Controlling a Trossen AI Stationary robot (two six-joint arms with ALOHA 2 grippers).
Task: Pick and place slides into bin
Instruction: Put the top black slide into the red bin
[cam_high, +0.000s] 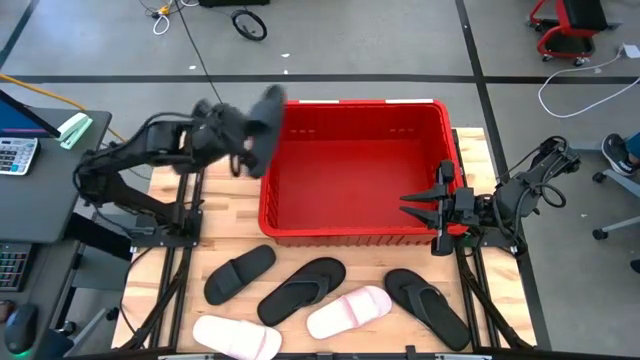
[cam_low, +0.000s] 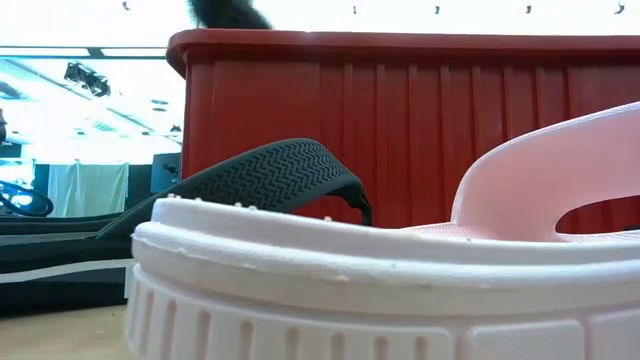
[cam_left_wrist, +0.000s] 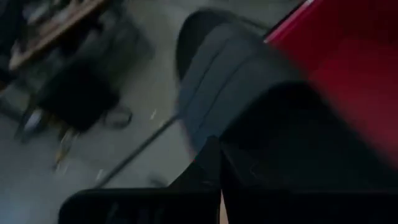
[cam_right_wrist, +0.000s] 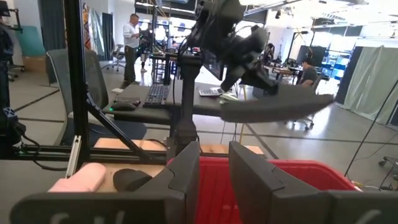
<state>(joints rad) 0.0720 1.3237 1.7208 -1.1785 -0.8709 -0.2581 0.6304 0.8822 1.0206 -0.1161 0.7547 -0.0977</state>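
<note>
- Pale wooden bench (cam_high: 215, 250) under me, grey workshop floor around it; the red bin (cam_high: 355, 170) fills the far middle of the bench.
- My left jaws (cam_high: 240, 135) are closed tight on a black slide (cam_high: 268, 112), up in the air at the bin's far-left corner, partly over the rim. From above the slide blurs into my dark wrist, so its outline is hard to trace; my left wrist view shows its dim strap and sole, mostly against the grey floor.
- From my right wrist view that held slide (cam_right_wrist: 277, 107) lies roughly level, its long axis running across the bin's width.
- My right jaws (cam_high: 418, 204) hang over the bin's right side, part open, gripping nothing.
- Five slides lie on the near bench in front of the bin: a black one (cam_high: 240, 273) at left, a black one (cam_high: 300, 290) beside it, a pink one (cam_high: 348, 311), a black thong-style one (cam_high: 428, 307) at right, and a pale one (cam_high: 236, 337) near the front edge.
- The left two black slides and the pink one slant toward the bin's right; the thong-style one slants the opposite way.
- In the low view a pale slide (cam_low: 350, 290) fills the front, hiding most of the bench.
</note>
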